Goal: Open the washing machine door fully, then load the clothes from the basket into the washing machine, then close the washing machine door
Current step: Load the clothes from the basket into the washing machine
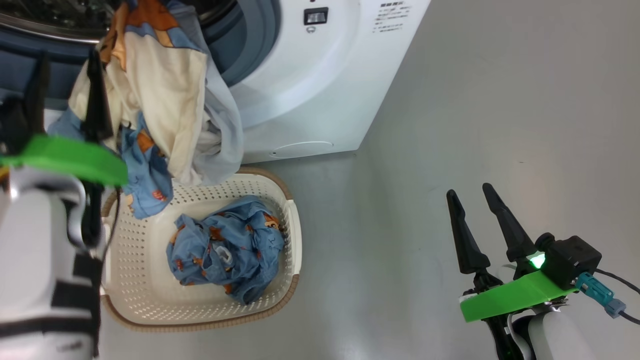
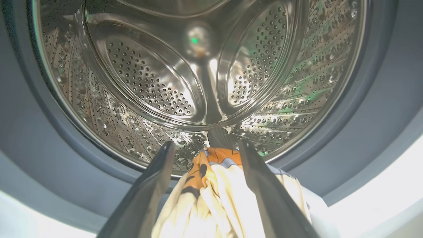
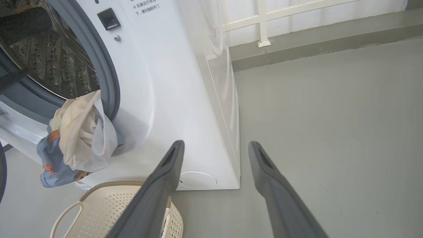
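Observation:
The washing machine [image 1: 310, 90] stands with its opening uncovered, and its door is out of view. One of the clothes [image 1: 165, 100], cream, orange and light blue, hangs over the grey-blue gasket lip down toward the basket [image 1: 295, 235]. My left gripper [image 1: 69, 60] is open at the drum mouth. In the left wrist view that garment [image 2: 214, 191] lies loose between the spread fingers of the left gripper [image 2: 207, 145], before the steel drum [image 2: 148, 76]. A second light-blue garment [image 1: 225, 250] lies crumpled in the basket. My right gripper [image 1: 470, 190] hangs open over bare floor.
The basket sits on grey floor right against the machine's front. In the right wrist view, the machine's right side panel [image 3: 224, 99] faces open floor, and a low wall with a white rail [image 3: 261, 23] runs behind.

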